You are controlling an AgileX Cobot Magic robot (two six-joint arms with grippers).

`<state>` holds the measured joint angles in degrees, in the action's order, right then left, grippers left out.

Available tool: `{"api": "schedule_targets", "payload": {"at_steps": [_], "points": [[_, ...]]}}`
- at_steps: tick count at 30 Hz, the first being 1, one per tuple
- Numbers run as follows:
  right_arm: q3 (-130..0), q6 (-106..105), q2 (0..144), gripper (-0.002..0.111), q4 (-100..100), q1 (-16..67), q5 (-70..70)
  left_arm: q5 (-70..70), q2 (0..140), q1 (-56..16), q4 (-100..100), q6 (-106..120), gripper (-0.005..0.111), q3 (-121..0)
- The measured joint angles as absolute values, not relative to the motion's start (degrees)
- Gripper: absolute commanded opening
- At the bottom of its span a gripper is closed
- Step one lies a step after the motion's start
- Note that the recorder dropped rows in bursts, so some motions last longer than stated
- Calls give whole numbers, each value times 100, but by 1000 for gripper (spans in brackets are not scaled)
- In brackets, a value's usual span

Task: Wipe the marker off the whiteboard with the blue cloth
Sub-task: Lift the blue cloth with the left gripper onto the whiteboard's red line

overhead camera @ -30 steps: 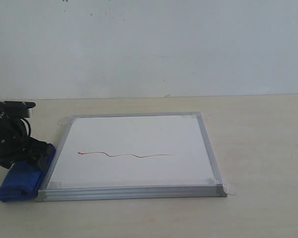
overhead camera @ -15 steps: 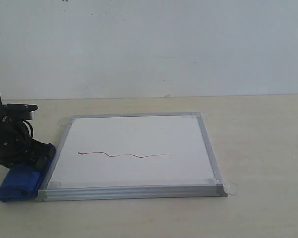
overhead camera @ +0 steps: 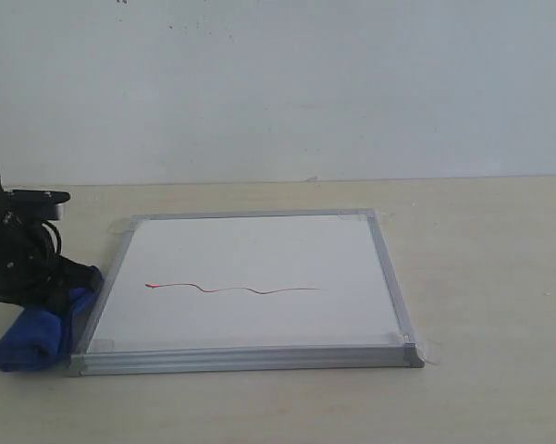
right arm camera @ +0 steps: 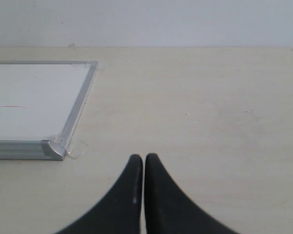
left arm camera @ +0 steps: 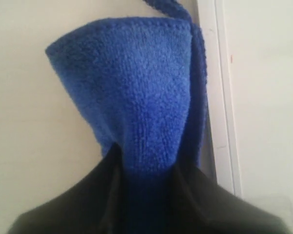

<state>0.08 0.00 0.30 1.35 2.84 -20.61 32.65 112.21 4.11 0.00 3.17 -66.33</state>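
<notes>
The whiteboard (overhead camera: 259, 259) lies flat on the table, its silver frame taped at the corners. A thin wavy red marker line (overhead camera: 236, 289) runs from near its left side past the middle, with a small blob at the left end. The blue cloth (overhead camera: 35, 338) is bunched just off the board's left edge. My left gripper (overhead camera: 60, 291) is shut on the blue cloth (left arm camera: 141, 97), its black fingers (left arm camera: 200, 195) pinching its middle beside the board frame (left arm camera: 219, 107). My right gripper (right arm camera: 144, 158) is shut and holds nothing, off the whiteboard's (right arm camera: 34, 102) near right corner; it does not show in the exterior view.
The beige table (overhead camera: 481, 277) runs wide to the right of the board and in front of it. A white wall (overhead camera: 278, 83) stands behind. Clear tape (right arm camera: 77, 148) sticks out at the board's near right corner.
The left gripper has closed on the cloth; the cloth has bunched and its upper end has risen off the table. The board and red line are unchanged.
</notes>
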Motion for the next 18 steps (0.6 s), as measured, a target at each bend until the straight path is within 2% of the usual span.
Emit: {"api": "schedule_targets", "payload": {"at_steps": [13, 18], "points": [[8, 0, 30, 1, 135, 284, -2061, 4007, 10103, 399, -464, 766, 4, -7027], [8, 0, 30, 1, 135, 284, -2061, 4157, 10103, -210, -1089, 1404, 4, -7696]]}}
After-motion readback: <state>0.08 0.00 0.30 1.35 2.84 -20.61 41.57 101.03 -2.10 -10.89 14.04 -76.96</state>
